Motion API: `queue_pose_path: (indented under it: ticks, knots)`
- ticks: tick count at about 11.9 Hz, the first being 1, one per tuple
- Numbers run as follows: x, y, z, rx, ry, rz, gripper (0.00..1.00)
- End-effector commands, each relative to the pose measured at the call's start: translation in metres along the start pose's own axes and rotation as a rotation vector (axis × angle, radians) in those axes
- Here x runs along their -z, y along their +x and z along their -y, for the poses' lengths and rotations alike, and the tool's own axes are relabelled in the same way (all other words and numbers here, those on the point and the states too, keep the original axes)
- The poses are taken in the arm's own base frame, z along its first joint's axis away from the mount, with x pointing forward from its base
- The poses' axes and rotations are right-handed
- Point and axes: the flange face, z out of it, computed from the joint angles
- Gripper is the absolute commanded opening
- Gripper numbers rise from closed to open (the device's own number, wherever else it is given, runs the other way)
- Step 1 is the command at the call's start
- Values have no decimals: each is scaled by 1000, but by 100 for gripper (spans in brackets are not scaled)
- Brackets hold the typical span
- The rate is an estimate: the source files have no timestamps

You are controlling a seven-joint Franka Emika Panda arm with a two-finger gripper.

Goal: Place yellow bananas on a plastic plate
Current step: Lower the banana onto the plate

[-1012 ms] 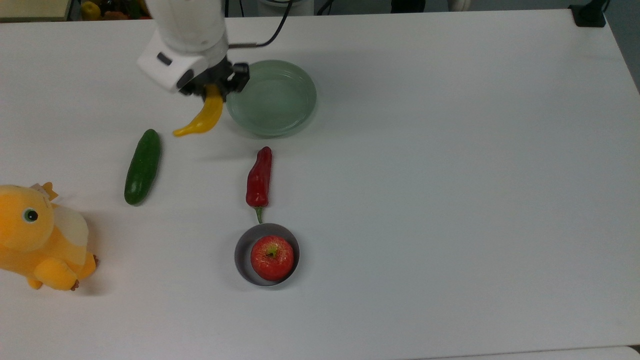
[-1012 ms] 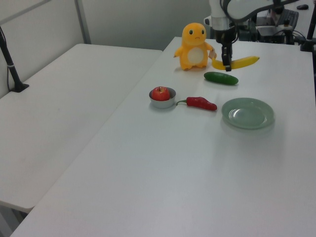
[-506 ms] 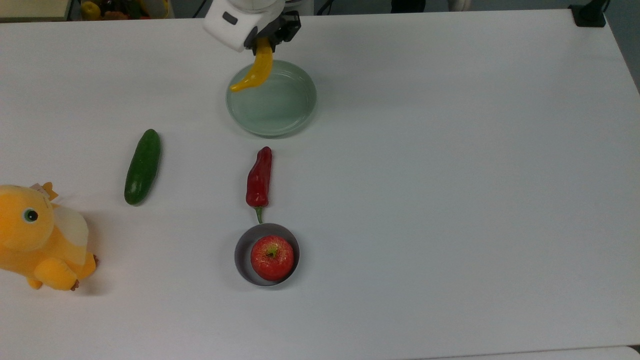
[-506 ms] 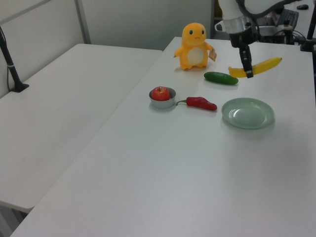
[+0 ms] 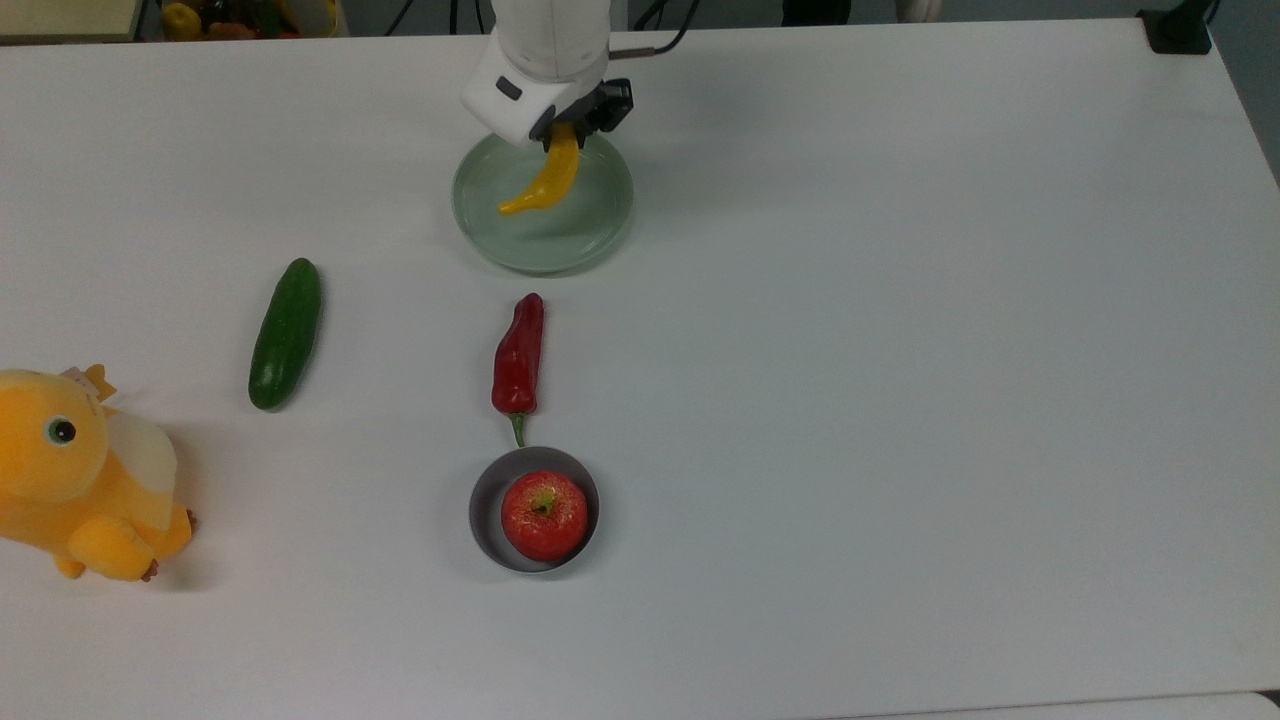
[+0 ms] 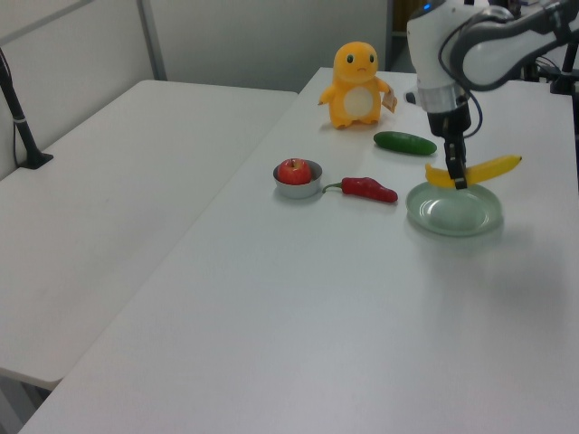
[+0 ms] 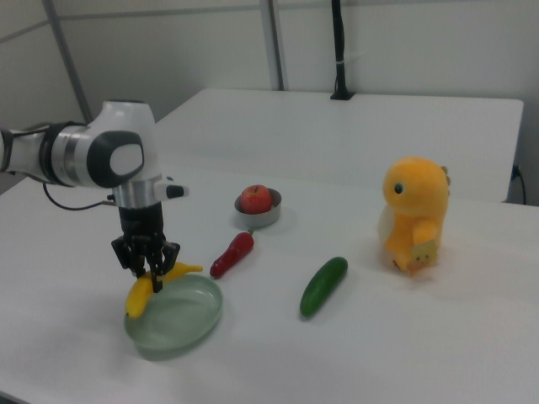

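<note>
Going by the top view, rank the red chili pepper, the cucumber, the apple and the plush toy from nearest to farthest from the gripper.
From the gripper, which holds the banana over the plate:
1. Red chili pepper, just below the plate.
2. Cucumber, toward the top view's left.
3. Apple, in the grey bowl below the pepper.
4. Plush toy, at the top view's far left edge.

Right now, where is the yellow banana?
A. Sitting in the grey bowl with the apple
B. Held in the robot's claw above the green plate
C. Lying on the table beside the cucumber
B. The gripper is shut on the banana, holding it over the plate.
</note>
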Motion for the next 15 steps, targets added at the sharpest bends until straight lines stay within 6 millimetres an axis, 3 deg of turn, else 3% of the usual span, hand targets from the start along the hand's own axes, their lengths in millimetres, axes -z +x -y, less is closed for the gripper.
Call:
queue_pose_path:
  ticks: [1, 5, 8, 9, 10, 11, 12, 15]
  knots:
    - [-29, -1, 6, -55, 4, -101, 23]
    - [-66, 9, 7, -76, 12, -196, 23]
    - [-71, 15, 6, -77, 16, -216, 26]
    - [-72, 15, 5, -78, 16, -213, 36]
    - [-74, 15, 3, -84, 17, -201, 67]
    - [-74, 15, 2, -88, 18, -200, 88]
    - [-74, 15, 0, -95, 18, -199, 100]
    - [-69, 12, 1, -95, 16, -181, 100]
